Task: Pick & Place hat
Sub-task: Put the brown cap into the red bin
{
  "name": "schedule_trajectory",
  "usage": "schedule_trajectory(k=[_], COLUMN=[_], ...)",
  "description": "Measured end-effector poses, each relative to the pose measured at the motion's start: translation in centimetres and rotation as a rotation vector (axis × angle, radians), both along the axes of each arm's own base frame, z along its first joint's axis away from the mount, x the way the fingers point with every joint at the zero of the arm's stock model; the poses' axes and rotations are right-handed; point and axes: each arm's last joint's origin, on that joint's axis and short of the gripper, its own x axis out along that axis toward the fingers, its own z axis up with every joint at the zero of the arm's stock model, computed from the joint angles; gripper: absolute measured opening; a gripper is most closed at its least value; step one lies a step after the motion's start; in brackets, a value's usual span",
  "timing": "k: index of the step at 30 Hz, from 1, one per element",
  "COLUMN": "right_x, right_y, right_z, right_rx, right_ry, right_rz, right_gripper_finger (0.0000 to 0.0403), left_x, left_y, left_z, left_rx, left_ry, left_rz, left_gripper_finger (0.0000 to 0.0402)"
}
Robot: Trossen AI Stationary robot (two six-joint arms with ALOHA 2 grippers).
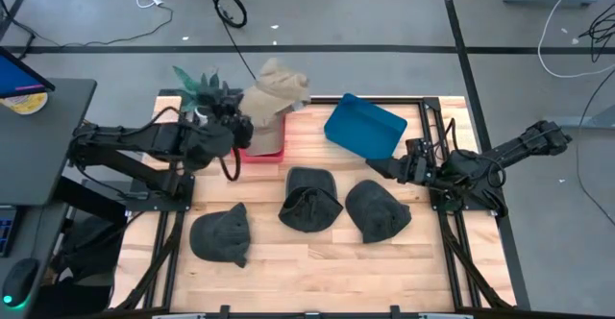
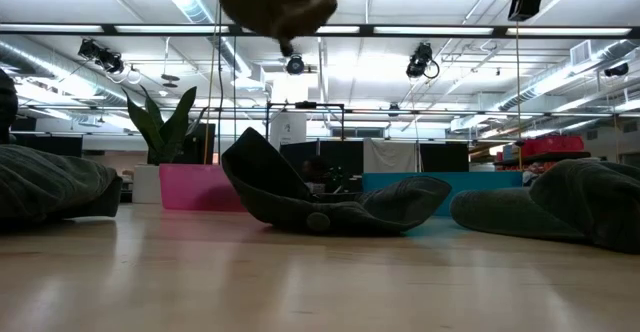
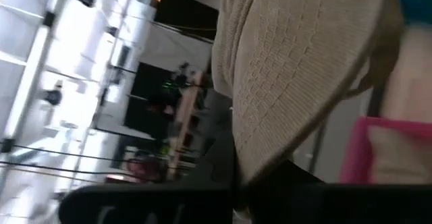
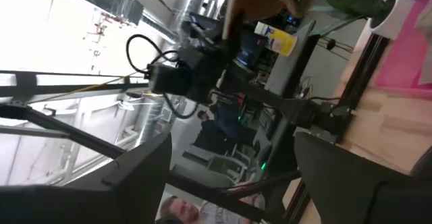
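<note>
A tan knit hat (image 1: 274,93) is up in the air over the pink bin (image 1: 264,148) at the table's far left, with my left gripper (image 1: 246,127) shut on it. It looms large in the left wrist view (image 3: 297,69) and shows at the top of the low view (image 2: 280,0). Three dark hats lie crumpled on the table: one near left (image 1: 221,234), one in the middle (image 1: 309,201), one to the right (image 1: 377,211). My right gripper (image 1: 389,168) hovers open beside the blue bin (image 1: 363,127), nothing between its fingers (image 4: 135,170). My left gripper pinches a bunched part of the tan hat's knit cloth (image 3: 266,163) between its two fingers, coming roughly level from the table's left. One layer or several, I cannot tell. The hat is lifted clear and stands out beyond the fingers, above the pink bin (image 3: 391,150).
A potted plant (image 1: 202,86) stands at the far left corner behind the pink bin. The blue bin lies tilted at the far middle. Bare wood runs along the near edge (image 1: 327,271). People show in the room beyond the table (image 4: 182,210).
</note>
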Motion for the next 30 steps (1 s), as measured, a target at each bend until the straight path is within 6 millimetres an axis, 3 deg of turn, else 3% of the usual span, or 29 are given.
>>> schedule_trajectory(k=[7,16,23,30], right_x=[0.0,0.0,0.1,0.1], right_y=[0.0,0.0,-0.1,-0.1], right_z=[-0.1,-0.1,-0.1,-0.2], right_rx=[0.021,0.023,0.024,0.04], right_ry=[0.001,0.0,0.009,0.013], right_rz=[0.006,0.011,0.003,0.007], right_gripper_finger=[0.0313,0.0313,0.0313,0.0313], left_x=[-1.9,-3.5,-2.3,1.0], left_y=[1.9,5.4,7.0,7.9], left_z=[-3.0,-4.3,-5.4,-8.5], left_rx=[-0.336,-0.665,-0.577,-0.571], left_ry=[-0.028,-0.04,0.127,0.385], left_rz=[0.068,0.24,0.274,0.264], left_gripper_finger=[0.0011,0.0011,0.0011,0.0011])
